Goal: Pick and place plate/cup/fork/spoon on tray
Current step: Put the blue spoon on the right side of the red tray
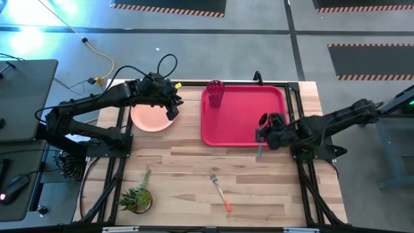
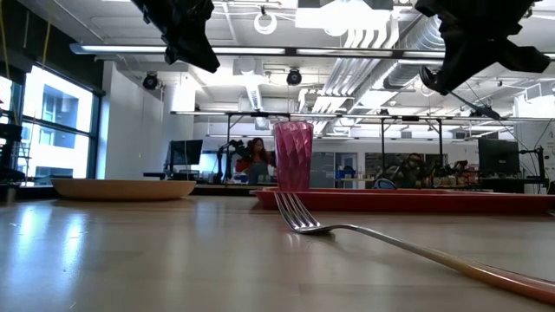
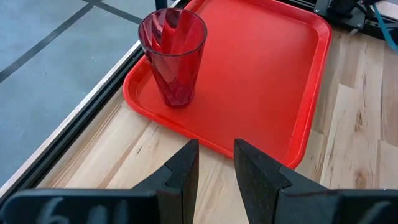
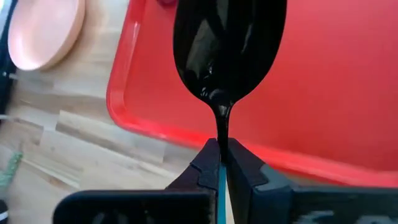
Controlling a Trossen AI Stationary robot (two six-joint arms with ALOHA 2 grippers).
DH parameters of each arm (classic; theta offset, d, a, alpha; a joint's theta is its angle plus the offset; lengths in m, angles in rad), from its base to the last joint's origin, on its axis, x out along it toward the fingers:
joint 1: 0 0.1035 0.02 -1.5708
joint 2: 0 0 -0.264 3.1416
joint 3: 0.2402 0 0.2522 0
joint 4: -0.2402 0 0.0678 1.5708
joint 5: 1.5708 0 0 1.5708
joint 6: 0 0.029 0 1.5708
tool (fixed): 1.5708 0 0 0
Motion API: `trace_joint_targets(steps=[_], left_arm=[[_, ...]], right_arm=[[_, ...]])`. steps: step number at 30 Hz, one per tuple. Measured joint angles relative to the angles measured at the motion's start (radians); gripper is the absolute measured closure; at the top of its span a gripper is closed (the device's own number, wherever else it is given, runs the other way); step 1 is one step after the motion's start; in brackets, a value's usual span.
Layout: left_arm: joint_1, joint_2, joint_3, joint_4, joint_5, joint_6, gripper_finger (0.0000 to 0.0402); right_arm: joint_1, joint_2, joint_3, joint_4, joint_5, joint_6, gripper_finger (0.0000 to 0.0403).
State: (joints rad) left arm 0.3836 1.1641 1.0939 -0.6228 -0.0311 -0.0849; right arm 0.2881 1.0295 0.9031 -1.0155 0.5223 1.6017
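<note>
The red tray [image 1: 242, 120] lies at the table's far right, with the dark red cup [image 1: 215, 94] upright in its far left corner. The peach plate [image 1: 150, 118] rests on the table left of the tray. The fork [image 1: 221, 189], orange-handled, lies on the bare wood near the front edge. My left gripper [image 3: 216, 167] hangs open above the plate's right rim, with nothing between its fingers. My right gripper [image 4: 221, 149] hovers over the tray's near right edge, shut on the spoon [image 4: 227, 50]. My right gripper pinches the spoon between its two fingers at the top of the teal handle [image 4: 221, 177], just behind the dark neck. The fingers slant down from the table's right. The dark bowl [image 4: 227, 56] juts out past the fingertips over the tray's inside, lifted clear.
A small potted plant [image 1: 137, 197] stands at the near left of the table. Bare wood stretches between the fork and the tray. In the low view, people sit in the room far behind the table.
</note>
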Motion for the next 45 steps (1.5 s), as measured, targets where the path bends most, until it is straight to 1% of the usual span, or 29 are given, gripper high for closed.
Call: trace_joint_targets(steps=[8,11,19,27,32,37,45], left_arm=[[0.0,0.0,0.0,0.0,0.0,0.0,0.0312],[0.0,0.0,0.0,0.0,0.0,0.0,0.0312],[0.0,0.0,0.0,0.0,0.0,0.008,0.0312],[0.0,0.0,0.0,0.0,0.0,0.008,0.0312],[0.0,0.0,0.0,0.0,0.0,0.008,0.0312],[0.0,0.0,0.0,0.0,0.0,0.008,0.0312],[0.0,0.0,0.0,0.0,0.0,-0.006,0.0312]], right_arm=[[-0.161,-0.116,0.0,-0.006,-0.026,-0.198,0.0402],[-0.229,-0.136,0.0,-0.007,-0.066,-0.278,0.0402],[-0.439,-0.139,0.001,-0.05,-0.202,-0.457,0.0402],[-0.645,-0.137,0.001,-0.121,-0.291,-0.573,0.0402],[-0.757,-0.091,0.001,-0.166,-0.327,-0.655,0.0402],[-0.861,0.011,0.001,-0.169,-0.38,-0.764,0.0402],[-0.987,0.172,0.001,-0.13,-0.427,-0.859,0.0402]])
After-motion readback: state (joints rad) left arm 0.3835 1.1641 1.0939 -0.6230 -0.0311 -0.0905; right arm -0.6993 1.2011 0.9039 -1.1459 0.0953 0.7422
